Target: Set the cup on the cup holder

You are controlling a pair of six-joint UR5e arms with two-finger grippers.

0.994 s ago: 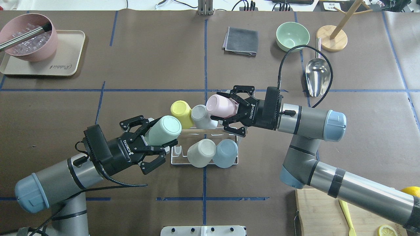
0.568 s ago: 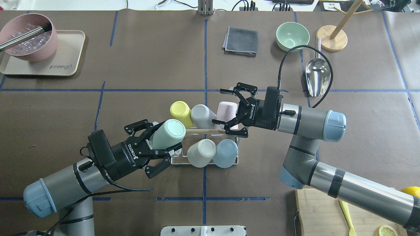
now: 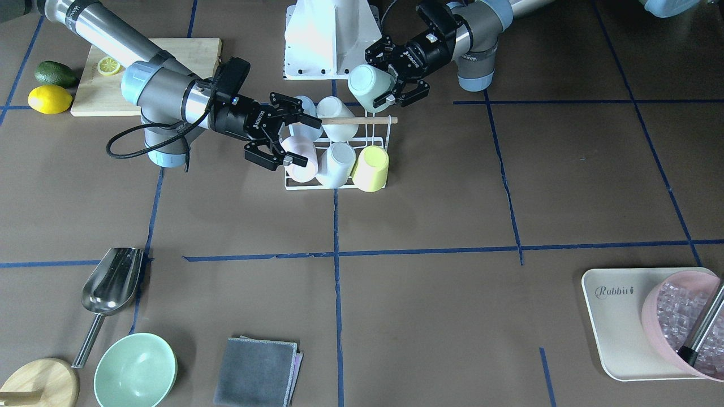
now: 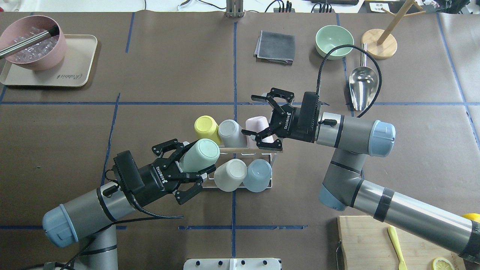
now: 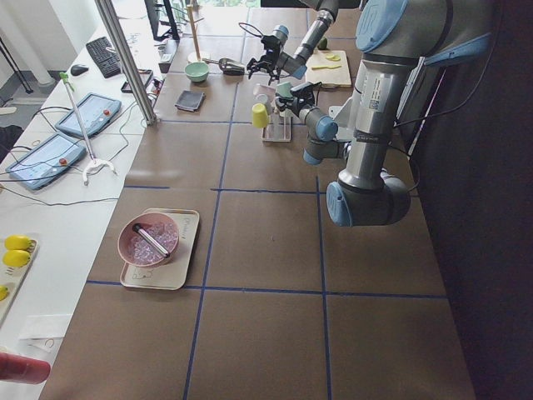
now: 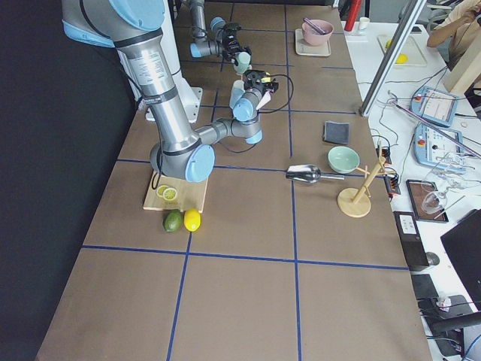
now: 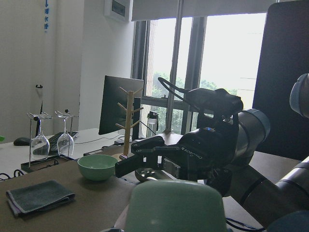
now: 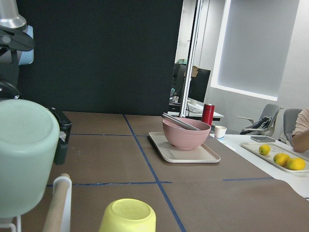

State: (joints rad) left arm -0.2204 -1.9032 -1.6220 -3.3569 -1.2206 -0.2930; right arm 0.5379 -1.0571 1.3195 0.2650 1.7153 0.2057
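The cup holder (image 4: 232, 187) is a white wire rack with a wooden rod (image 4: 240, 150), near the table's middle. Yellow (image 4: 205, 126), grey (image 4: 229, 131), pink (image 4: 252, 127), beige (image 4: 229, 174) and blue (image 4: 258, 174) cups stand mouth down on it. My left gripper (image 4: 198, 157) is shut on a mint-green cup (image 4: 205, 150), held tilted above the rack's left end; it also shows in the front view (image 3: 370, 87). My right gripper (image 4: 258, 118) is open, its jaws spread on either side of the pink cup (image 3: 298, 154).
A pink bowl of ice (image 4: 32, 41) sits on a beige tray (image 4: 80, 71) far left. A grey cloth (image 4: 275, 47), green bowl (image 4: 334, 40), metal scoop (image 4: 362, 88) and wooden stand (image 4: 379, 43) lie far right. A cutting board (image 4: 371, 243) is near right.
My right gripper set the pink cup mouth down on the rack and opened. My left gripper carried the mint-green cup to the right, closer to the rack.
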